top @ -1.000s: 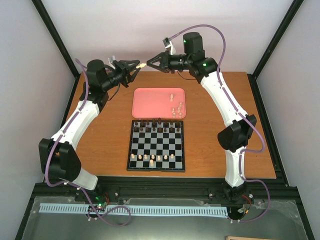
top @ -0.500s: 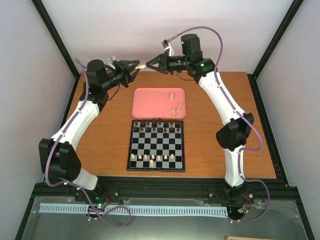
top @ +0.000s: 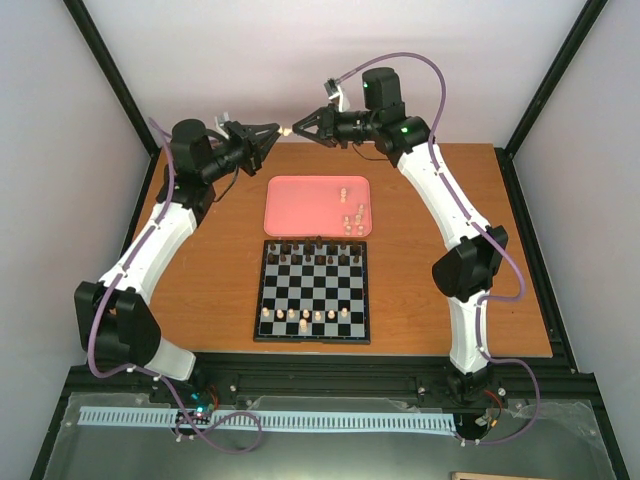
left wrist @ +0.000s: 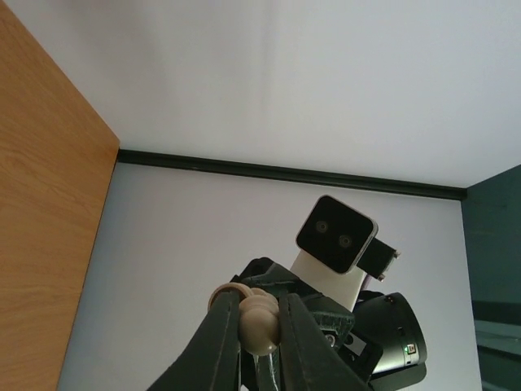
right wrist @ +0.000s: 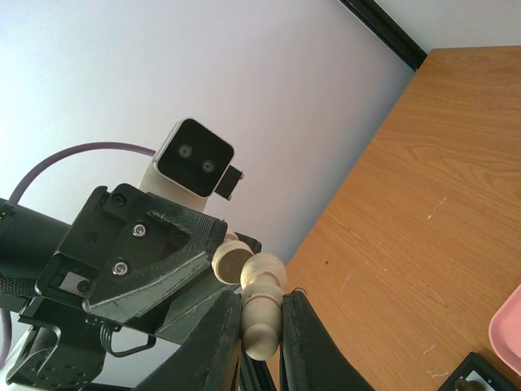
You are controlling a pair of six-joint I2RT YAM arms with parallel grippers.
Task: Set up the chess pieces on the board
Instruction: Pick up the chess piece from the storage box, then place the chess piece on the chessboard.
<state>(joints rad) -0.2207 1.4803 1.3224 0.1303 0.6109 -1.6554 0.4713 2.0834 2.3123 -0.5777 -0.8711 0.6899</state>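
Observation:
A cream-white chess piece (top: 286, 131) hangs in the air above the table's far edge, between my two grippers. My right gripper (top: 298, 128) is shut on it; in the right wrist view the piece (right wrist: 262, 314) sits between the fingers (right wrist: 224, 326), its round base pointing at the left gripper. My left gripper (top: 272, 133) is shut on a second cream piece, and the left wrist view shows the piece (left wrist: 259, 319) pinched between both fingers. The board (top: 312, 341) lies mid-table with several cream pieces (top: 303, 317) along its near row.
A pink tray (top: 300, 205) behind the board holds several loose cream pieces (top: 352, 212) at its right side. Dark brown pieces (top: 312, 256) fill the board's far rows. Black frame posts stand at the table's far corners.
My left gripper's fingers have closed on another cream piece, next to the one that the right gripper holds. Both arms have hardly shifted.

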